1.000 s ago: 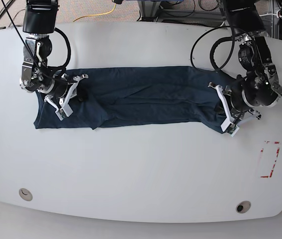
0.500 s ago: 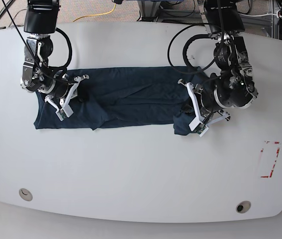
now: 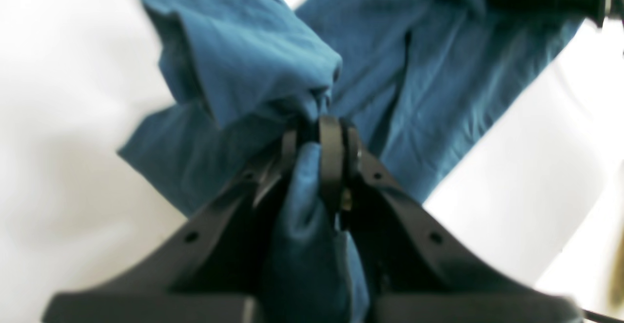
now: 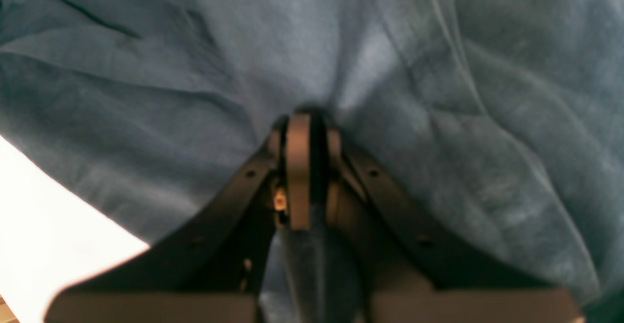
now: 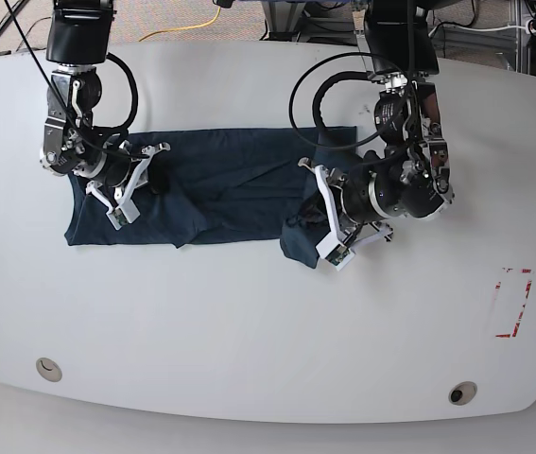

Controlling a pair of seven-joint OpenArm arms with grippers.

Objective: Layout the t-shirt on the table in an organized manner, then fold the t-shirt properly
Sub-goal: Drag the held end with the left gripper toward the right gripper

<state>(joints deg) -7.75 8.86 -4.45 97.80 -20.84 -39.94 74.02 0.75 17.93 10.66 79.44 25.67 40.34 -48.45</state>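
- Left gripper (image 5: 322,236) is clamped on a bunched end of the t-shirt (image 5: 230,184), holding that end lifted and doubled back over the rest of the cloth.
- Right gripper (image 5: 133,182) is pinched tight on the other end, a little above the table (image 5: 249,331).
- Between them the shirt lies as a wrinkled band across the tabletop's far half.
- Off by the left arm's side sits a red dashed rectangle (image 5: 512,303).

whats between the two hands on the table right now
In the base view, only the dark navy-teal cotton t-shirt spans the stretch between the right hand and the left hand; both are shut on it.
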